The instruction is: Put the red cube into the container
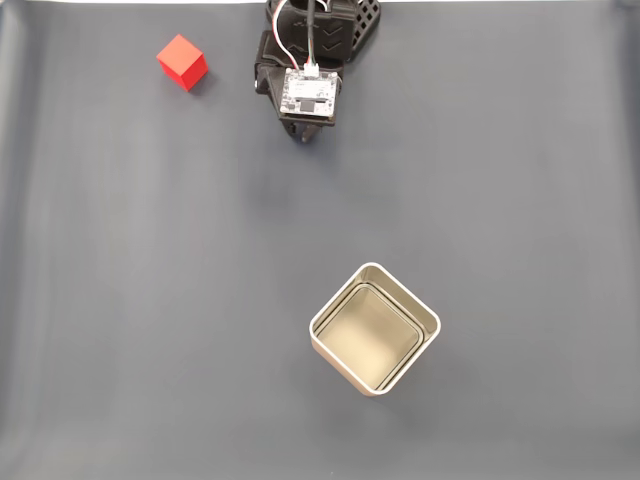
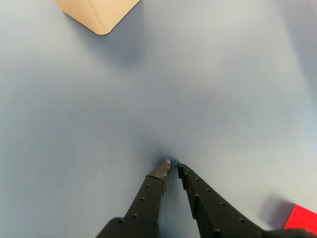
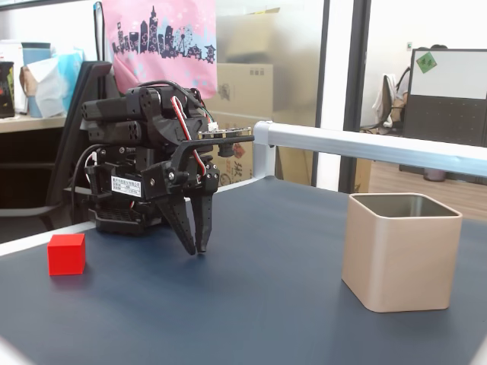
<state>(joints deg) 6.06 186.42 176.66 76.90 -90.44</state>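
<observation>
Seen from above, going left to right: red cube (image 1: 182, 61) near the top left of the dark grey mat (image 1: 120, 300), turned so one corner points down in the picture, well apart from everything else. Just to the right of it, at the top edge, the black arm (image 1: 318, 40) with a small white circuit board (image 1: 309, 93) on top. Further right and much lower, the container (image 1: 375, 329), a square cream tin standing open, turned like a diamond, with nothing inside. Wide bare mat between cube, arm and tin, and more free room toward the left, right and bottom edges.

In the wrist view: one corner of the tin (image 2: 99, 15) at the top left, then the end effector (image 2: 173, 169) in the lower middle with its two black fingertips nearly together, only a thin gap left, holding nothing. A piece of the cube (image 2: 303, 219) at the bottom right corner.

From the side view: cube (image 3: 66, 253) at the left on the desk (image 3: 251, 304), then the end effector (image 3: 199, 249) pointing down with its tips just above the surface, then the tin (image 3: 401, 253) upright at the right, well apart. A silver metal bar (image 3: 365, 144) across the back edge. Behind it, an office room with cardboard boxes (image 3: 243, 87), a pink cloth with a city skyline print (image 3: 160, 42), and a dark chair (image 3: 80, 114) at the left.
</observation>
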